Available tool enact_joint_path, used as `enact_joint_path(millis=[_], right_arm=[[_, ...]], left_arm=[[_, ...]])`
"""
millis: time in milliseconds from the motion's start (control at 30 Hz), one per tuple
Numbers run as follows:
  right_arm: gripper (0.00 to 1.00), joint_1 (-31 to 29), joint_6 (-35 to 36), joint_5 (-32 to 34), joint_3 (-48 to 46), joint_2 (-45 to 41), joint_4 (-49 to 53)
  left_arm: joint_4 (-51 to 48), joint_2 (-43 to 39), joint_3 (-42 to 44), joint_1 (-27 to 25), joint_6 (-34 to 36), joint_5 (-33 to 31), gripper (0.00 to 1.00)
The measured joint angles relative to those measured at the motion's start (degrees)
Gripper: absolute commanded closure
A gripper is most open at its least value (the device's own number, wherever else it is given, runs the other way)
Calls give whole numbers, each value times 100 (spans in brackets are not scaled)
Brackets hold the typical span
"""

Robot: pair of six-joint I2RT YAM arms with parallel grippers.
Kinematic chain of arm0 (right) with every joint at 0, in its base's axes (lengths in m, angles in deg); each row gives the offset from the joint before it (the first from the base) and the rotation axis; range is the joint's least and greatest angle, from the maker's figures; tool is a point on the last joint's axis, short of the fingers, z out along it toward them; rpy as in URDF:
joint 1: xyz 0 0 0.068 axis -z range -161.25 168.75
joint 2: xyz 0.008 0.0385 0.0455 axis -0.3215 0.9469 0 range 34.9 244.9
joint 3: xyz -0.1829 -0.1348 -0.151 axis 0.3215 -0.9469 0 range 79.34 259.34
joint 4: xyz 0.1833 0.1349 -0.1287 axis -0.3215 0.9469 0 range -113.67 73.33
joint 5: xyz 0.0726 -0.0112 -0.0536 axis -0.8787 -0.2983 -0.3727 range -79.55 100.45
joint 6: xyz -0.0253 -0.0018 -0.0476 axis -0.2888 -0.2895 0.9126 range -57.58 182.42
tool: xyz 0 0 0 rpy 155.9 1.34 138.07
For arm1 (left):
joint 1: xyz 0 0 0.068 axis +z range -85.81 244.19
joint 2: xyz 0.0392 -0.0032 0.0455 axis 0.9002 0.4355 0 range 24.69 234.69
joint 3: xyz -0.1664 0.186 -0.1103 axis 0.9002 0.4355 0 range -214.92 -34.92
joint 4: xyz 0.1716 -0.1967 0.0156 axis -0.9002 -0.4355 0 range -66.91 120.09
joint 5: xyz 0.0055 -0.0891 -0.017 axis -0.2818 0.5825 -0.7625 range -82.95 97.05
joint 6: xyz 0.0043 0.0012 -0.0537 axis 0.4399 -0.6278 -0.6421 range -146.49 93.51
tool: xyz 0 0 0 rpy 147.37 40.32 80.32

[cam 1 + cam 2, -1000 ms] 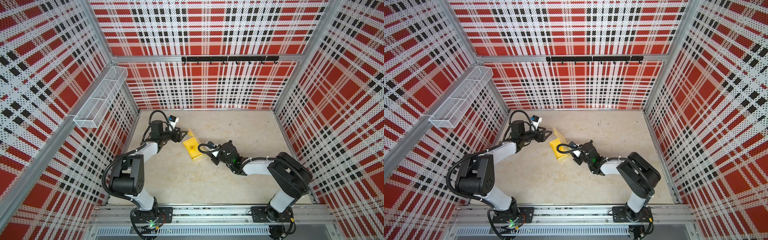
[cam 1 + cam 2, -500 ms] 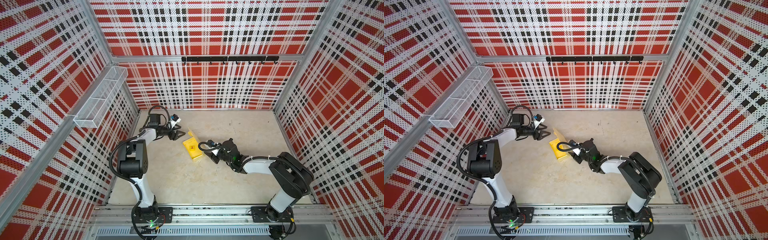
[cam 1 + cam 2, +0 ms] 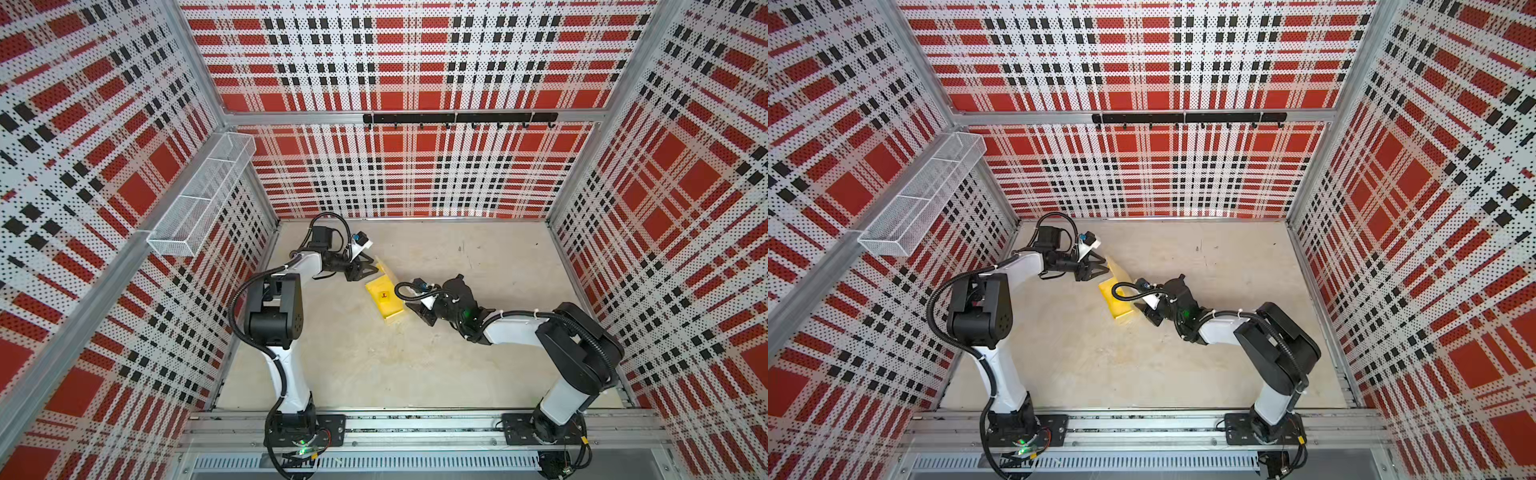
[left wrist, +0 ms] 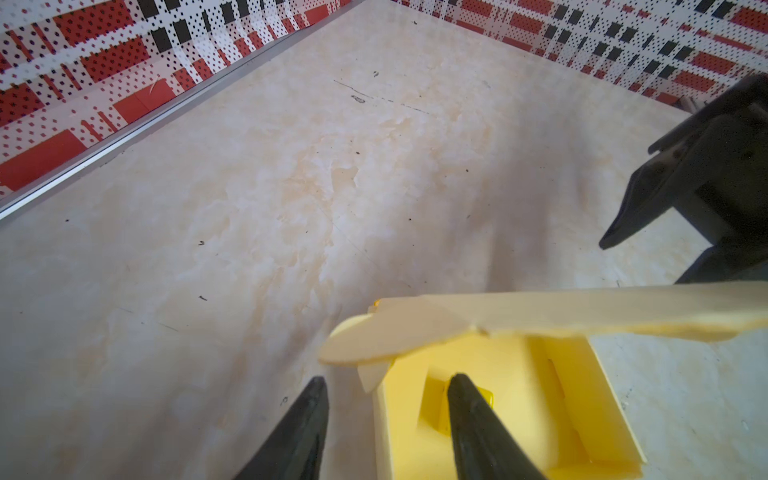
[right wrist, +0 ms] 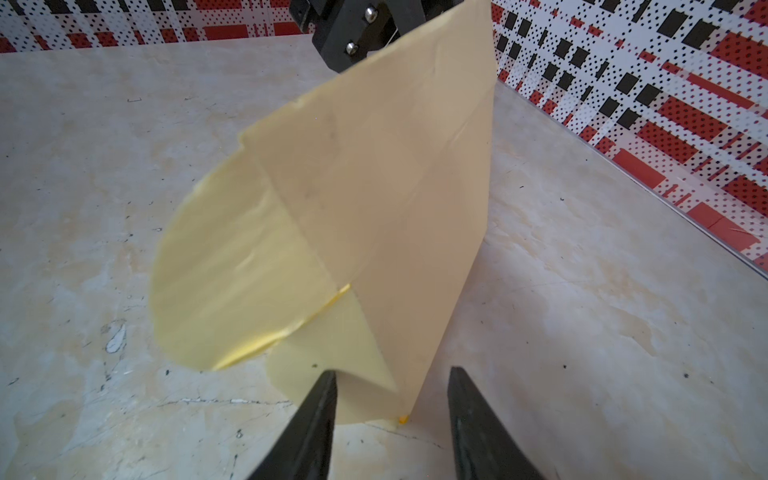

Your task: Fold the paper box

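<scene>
Starting at the left wall: a wire basket (image 3: 199,208) hangs above the bench (image 3: 478,353), apart from the work. The left arm reaches along the left edge toward the far-left corner, then bends in toward the middle.

Left tool (image 3: 365,270): it is held up off the bench, close to the far-left end of the paper box (image 3: 392,309). In the left wrist view its fingers (image 4: 309,419) stand apart and are held above the box (image 4: 384,436), with no wall between them. There is clear space between the fingers, so the tool (image 4: 384,399) is released and nothing is pinched.

The paper box lies left of the bench's middle, nearer the far edge than the near one, with its long side running diagonally. The tray part rests flat on the bench. The lid (image 3: 384,266) is raised and tilted along the right long side, and in the left wrist view it hangs over the open tray (image 4: 540,316). A small deeper-yellow block with a red mark (image 3: 384,294) sits inside.

Right tool (image 3: 415,313): it is held up off the bench at the box's near-right end. In the right wrist view its fingers (image 5: 320,415) are parted, with the lower corner of a pale flap (image 5: 374,166) in the gap (image 5: 392,415). It is released and not clamped. Whether the rounded tab touches one finger I cannot tell.

The right arm trails back toward the near-right corner.
</scene>
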Motion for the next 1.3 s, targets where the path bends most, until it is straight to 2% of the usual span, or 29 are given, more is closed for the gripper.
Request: enact_joint_path(millis=[300, 867, 1300], right_arm=[[54, 0, 0, -22, 87, 68, -2], [49, 0, -2, -114, 90, 72, 2], [55, 0, -66, -144, 192, 251, -28]], left_arm=[[365, 0, 2, -66, -280, -9, 73], [529, 0, 144, -120, -361, -46, 95], [662, -55, 306, -164, -400, -50, 95]])
